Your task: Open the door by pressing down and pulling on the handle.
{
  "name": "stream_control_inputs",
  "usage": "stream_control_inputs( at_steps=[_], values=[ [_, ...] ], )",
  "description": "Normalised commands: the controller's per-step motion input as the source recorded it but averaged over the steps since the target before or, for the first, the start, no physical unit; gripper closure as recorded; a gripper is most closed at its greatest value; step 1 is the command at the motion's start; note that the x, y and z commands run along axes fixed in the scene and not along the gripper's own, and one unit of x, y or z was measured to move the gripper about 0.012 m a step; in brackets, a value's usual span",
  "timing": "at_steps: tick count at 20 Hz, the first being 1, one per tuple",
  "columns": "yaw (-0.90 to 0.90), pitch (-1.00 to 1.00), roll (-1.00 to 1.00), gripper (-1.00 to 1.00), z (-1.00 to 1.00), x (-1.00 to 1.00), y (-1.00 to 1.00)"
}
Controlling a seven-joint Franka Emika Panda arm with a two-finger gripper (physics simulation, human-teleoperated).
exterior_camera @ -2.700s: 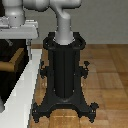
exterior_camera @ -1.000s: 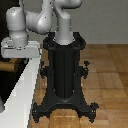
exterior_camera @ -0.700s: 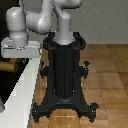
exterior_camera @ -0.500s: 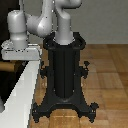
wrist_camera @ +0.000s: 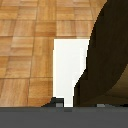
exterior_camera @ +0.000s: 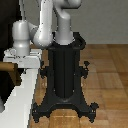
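Observation:
The door (exterior_camera: 4,75) is a dark panel at the exterior view's left, with a pale white frame edge (exterior_camera: 25,97). The brass-brown handle (exterior_camera: 15,73) sticks out from it. My gripper (exterior_camera: 19,64) hangs from the white arm directly above the handle, close to it or touching it. In the wrist view the dark door surface (wrist_camera: 107,50) and the white frame strip (wrist_camera: 69,65) fill the middle. The two fingertips (wrist_camera: 59,104) show only at the picture's edge, set apart with nothing clearly clamped between them.
The black ribbed robot pedestal (exterior_camera: 64,70) with its spreading feet (exterior_camera: 65,107) stands just to the exterior view's right of the door frame. Wood plank floor (exterior_camera: 107,70) lies around it and also shows in the wrist view (wrist_camera: 30,45).
The arm has bent over and brought the gripper down toward the handle; over the last second it has sunk only a little lower. The door has moved slightly.

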Motion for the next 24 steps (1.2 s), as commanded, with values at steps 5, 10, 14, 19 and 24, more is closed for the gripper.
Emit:
stream_control_inputs(
  at_steps=[5, 10, 14, 19, 24],
  values=[
    [0.0, -0.09, 0.0, 1.0, -0.4, 0.0, 0.0],
    [0.0, 0.0, 0.0, 1.0, 0.0, 0.0, 0.6],
    [0.0, 0.0, 0.0, 1.0, 0.0, 0.0, 1.0],
    [0.0, 0.0, 0.0, 1.0, 0.0, 0.0, 1.0],
    [0.0, 0.0, 0.0, 1.0, 0.0, 0.0, 1.0]
  ],
)
